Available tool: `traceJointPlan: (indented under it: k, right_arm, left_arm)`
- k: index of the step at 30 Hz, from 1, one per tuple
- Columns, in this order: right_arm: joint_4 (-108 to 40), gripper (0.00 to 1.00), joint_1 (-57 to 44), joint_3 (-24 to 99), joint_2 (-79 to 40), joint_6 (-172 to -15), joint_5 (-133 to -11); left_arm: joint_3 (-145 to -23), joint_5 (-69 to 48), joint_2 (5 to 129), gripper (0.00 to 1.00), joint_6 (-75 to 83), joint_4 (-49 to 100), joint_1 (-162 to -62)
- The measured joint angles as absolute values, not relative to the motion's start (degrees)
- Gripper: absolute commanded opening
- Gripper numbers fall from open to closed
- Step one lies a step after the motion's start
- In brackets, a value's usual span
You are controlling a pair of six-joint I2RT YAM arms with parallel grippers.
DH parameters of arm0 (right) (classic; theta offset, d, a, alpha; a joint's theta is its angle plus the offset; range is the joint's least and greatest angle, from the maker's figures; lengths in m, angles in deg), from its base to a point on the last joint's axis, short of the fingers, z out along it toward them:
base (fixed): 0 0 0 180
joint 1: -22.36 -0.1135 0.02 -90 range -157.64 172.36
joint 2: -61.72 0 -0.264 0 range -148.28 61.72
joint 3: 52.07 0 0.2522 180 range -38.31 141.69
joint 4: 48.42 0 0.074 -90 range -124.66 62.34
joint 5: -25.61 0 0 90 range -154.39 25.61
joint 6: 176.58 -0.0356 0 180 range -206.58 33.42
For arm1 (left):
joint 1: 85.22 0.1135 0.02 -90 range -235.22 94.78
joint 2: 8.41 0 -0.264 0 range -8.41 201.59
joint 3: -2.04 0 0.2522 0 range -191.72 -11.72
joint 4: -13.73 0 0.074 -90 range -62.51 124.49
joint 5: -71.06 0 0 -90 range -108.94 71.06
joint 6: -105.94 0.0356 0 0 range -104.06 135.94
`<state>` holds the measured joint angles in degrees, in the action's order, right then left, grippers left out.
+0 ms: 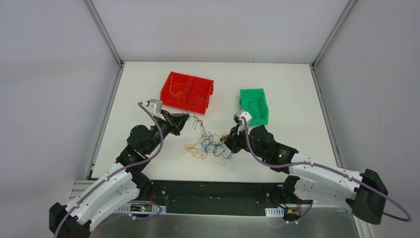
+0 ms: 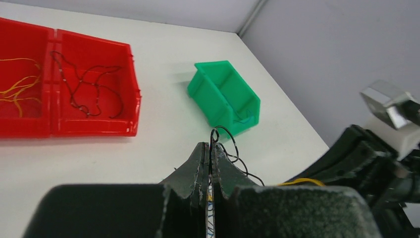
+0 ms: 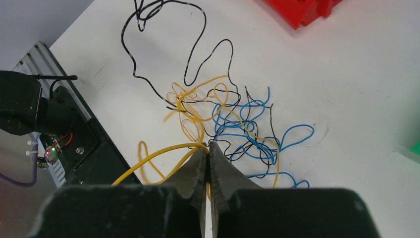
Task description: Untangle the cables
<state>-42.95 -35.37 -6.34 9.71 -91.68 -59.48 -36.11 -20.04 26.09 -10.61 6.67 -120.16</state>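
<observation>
"From above, where are the cables (image 1: 210, 144)?"

"Centre of the desk (image 1: 297, 99), strung between the arms: left claw (image 1: 185, 120) at their upper left, right claw (image 1: 232, 141) at their right."

"Left wrist view?"

"Fingers pressed together on a dark wire (image 2: 212, 141)."

"Right wrist view?"

"Clamped on a yellow wire (image 3: 173, 147), with the knot just above it in frame. Pulling outward should loosen it."

A robotics lab test cell: a white bench (image 1: 297, 89) boxed in by blank grey panels (image 1: 49, 74) on aluminium frame posts (image 1: 105, 32). A left arm (image 1: 114, 186) and right arm (image 1: 322, 173) are bolted at its near edge, with a bare circuit board (image 1: 142, 209) by their bases and a red bin (image 1: 167, 90) and green bin (image 1: 265, 106) of plastic.
</observation>
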Motion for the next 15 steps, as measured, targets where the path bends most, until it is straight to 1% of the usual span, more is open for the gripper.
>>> traceJointPlan:
  k: [5, 6, 9, 15]
  right_arm:
    - [-48.9, 0.03, -35.4, -7.6, 3.6, -90.2, -64.0]
    - [-49.7, 0.04, -35.4, -7.6, 2.8, -90.0, -64.3]
    - [-52.6, 0.12, -35.4, -7.7, 0.4, -89.3, -65.6]
    - [-55.5, 0.12, -35.6, -7.7, -1.6, -87.7, -68.6]
  left_arm:
    - [-36.5, -14.4, 26.5, 0.0, -10.7, 5.5, -120.2]
    - [-36.6, -13.8, 26.5, 0.0, -10.7, 5.3, -120.2]
    - [-36.7, -12.3, 26.5, 0.0, -11.0, 4.9, -120.2]
    - [-36.7, -11.2, 26.5, 0.0, -11.6, 4.6, -120.2]
